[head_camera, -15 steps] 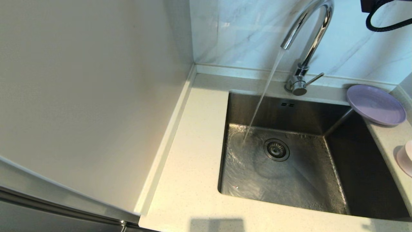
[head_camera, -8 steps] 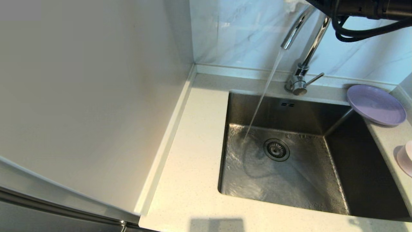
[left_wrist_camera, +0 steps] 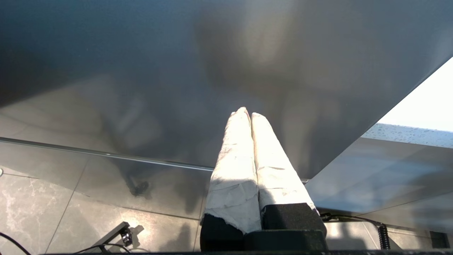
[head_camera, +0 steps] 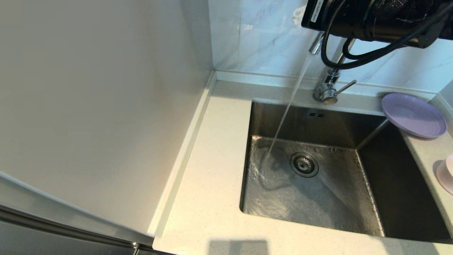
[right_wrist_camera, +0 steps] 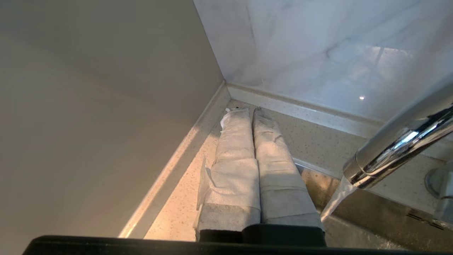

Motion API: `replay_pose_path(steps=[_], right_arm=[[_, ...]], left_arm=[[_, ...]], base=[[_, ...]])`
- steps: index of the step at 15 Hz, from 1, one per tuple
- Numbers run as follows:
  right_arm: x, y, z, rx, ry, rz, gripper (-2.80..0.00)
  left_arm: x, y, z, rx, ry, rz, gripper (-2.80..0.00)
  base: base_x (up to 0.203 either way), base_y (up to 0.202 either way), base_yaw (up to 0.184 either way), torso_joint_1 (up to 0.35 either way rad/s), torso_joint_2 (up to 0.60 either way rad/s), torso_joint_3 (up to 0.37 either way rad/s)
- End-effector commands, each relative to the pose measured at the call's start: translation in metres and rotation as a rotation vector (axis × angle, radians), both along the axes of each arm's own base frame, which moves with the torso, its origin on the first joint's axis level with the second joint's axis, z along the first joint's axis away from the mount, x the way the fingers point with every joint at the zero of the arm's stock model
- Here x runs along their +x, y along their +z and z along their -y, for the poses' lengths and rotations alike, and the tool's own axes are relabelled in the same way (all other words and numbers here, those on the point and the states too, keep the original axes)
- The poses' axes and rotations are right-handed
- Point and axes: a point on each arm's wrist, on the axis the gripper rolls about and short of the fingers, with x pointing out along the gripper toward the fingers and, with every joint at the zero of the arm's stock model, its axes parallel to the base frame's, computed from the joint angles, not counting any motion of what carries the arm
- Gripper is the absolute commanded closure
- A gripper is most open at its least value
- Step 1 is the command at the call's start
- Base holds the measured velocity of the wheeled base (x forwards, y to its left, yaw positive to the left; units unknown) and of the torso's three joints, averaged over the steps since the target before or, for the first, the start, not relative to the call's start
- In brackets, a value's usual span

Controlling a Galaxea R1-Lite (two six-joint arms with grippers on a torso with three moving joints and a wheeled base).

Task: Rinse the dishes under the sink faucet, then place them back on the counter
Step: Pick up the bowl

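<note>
Water runs from the chrome faucet [head_camera: 328, 92] into the steel sink [head_camera: 311, 205], landing left of the drain strainer [head_camera: 303, 164]. A lilac plate [head_camera: 413, 115] lies on the counter [head_camera: 212, 170] at the sink's far right corner. Nearer on the right edge is a pale pink bowl [head_camera: 446, 173]. The grey-white bowl is out of view. My right arm [head_camera: 371, 17] reaches high across the faucet's arch. My right gripper [right_wrist_camera: 252, 110] is shut and empty, left of the spout [right_wrist_camera: 400, 148]. My left gripper [left_wrist_camera: 247, 112] is shut, empty and parked low.
A tall beige panel [head_camera: 106, 106] walls off the left side of the counter. The white marble-veined wall [head_camera: 262, 39] runs behind the sink. A black cable [head_camera: 336, 56] loops down from my right arm near the faucet. In the left wrist view there is tiled floor [left_wrist_camera: 53, 212].
My right arm has come in from the top right and moved left, now covering the faucet's arch. Water keeps running; the plate and pink bowl have not moved.
</note>
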Motion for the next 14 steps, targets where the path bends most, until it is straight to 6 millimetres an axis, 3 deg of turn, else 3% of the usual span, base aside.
replay_pose_path(steps=[1,14], right_arm=[[0.007,-0.006,-0.003,-0.008,-0.017,-0.005,0.00],[0.035,-0.020,0.008,-0.051,-0.241,-0.015,0.00]], left_arm=[[0.000,0.000,0.000,-0.001,0.000,0.000,0.00],[0.000,0.000,0.000,-0.001,0.000,0.000,0.00]], base=[[0.000,0.000,0.000,0.000,0.00,0.000],[0.000,0.000,0.000,0.000,0.00,0.000]])
